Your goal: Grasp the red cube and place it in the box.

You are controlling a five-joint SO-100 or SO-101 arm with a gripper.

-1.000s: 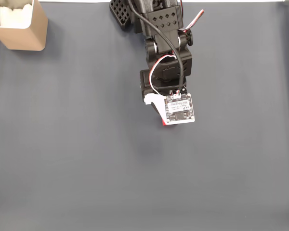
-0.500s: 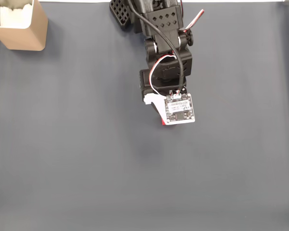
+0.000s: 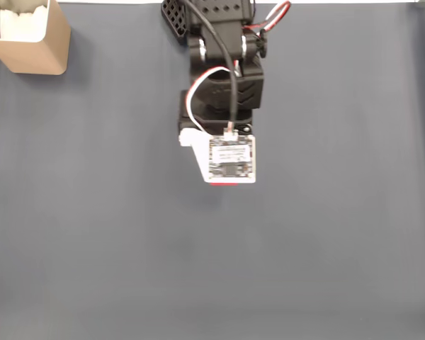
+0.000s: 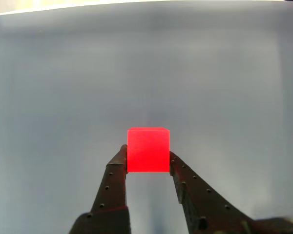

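The red cube [image 4: 147,149] is clamped between the gripper [image 4: 147,158] tips over bare grey mat [image 3: 92,234], the box [image 3: 30,39] well apart at top left in the fixed view.

red cube [image 3: 223,183] mostly hidden under the arm's camera board, box [image 3: 30,42] cut by top-left edge

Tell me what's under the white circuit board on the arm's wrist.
In the fixed view, a thin red strip of the red cube peeks out below the circuit board; the rest is covered. The wrist view shows the gripper shut on that cube.
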